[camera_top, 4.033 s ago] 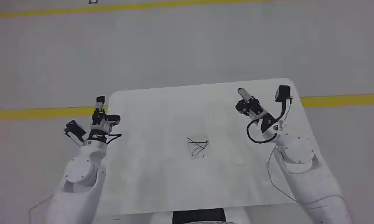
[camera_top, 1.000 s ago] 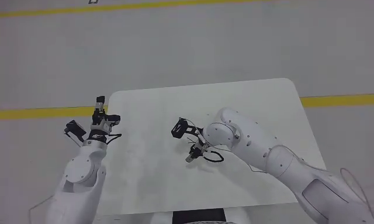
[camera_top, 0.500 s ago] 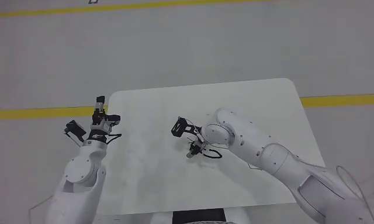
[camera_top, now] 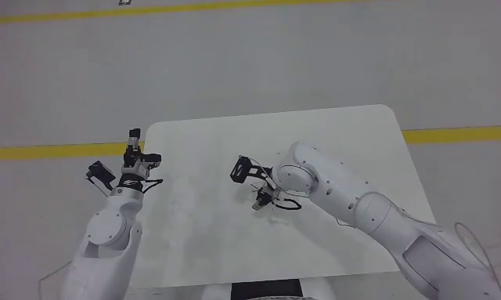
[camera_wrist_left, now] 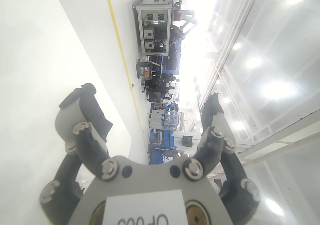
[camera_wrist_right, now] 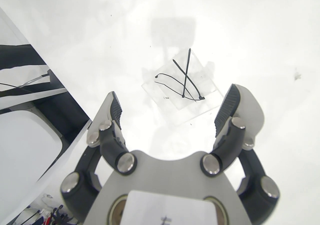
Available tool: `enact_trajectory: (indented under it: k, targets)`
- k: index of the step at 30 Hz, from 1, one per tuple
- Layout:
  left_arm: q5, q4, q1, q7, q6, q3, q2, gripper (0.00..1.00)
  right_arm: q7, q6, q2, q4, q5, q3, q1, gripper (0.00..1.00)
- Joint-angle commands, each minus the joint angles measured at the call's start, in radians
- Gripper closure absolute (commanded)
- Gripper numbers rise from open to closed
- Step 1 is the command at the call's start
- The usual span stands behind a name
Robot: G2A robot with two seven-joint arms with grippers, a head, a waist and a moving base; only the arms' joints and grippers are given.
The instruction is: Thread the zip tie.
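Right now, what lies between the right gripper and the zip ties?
Nothing: the right wrist view shows only air between the open right gripper and the zip ties on their clear sheet.

Black zip ties (camera_wrist_right: 186,76), clear plastic sheet (camera_wrist_right: 197,72), white table (camera_top: 203,147)

Two grippers: one left gripper (camera_wrist_left: 148,94), one right gripper (camera_wrist_right: 172,92). One white table (camera_top: 344,135). One clear square sheet (camera_wrist_right: 200,108) at mid-frame in the right wrist view. On it lie three black zip ties (camera_wrist_right: 186,73); a fourth thin strand may be another, I cannot tell.
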Motion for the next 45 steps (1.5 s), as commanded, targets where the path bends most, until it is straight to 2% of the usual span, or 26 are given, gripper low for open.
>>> enact_trajectory:
  k: [1,3,4,8,19,22,26,45]
  targets:
    - [0.000,0.000,0.000,0.000,0.000,0.000,0.000,0.00,0.007,0.002,0.001,-0.006,-0.010,0.000,-0.002,0.58]
    - [0.000,0.000,0.000,0.000,0.000,0.000,0.000,0.00,0.010,0.006,0.002,-0.008,-0.026,-0.002,-0.005,0.82]
    - [0.000,0.000,0.000,0.000,0.000,0.000,0.000,0.00,0.009,0.008,0.001,-0.009,-0.031,-0.003,-0.007,0.87]
    - [0.000,0.000,0.000,0.000,0.000,0.000,0.000,0.00,0.000,0.016,0.000,-0.008,-0.055,-0.009,-0.016,0.85]
    - [0.000,0.000,0.000,0.000,0.000,0.000,0.000,0.00,-0.031,0.054,-0.007,0.010,-0.142,-0.031,-0.044,0.98]
    - [0.000,0.000,0.000,0.000,0.000,0.000,0.000,0.00,-0.037,0.064,-0.009,0.013,-0.172,-0.038,-0.050,0.97]
    - [0.000,0.000,0.000,0.000,0.000,0.000,0.000,0.00,-0.049,0.075,-0.014,0.020,-0.202,-0.045,-0.055,0.88]
    - [0.000,0.000,0.000,0.000,0.000,0.000,0.000,0.00,-0.086,0.069,-0.055,0.096,-0.282,-0.076,-0.043,0.86]
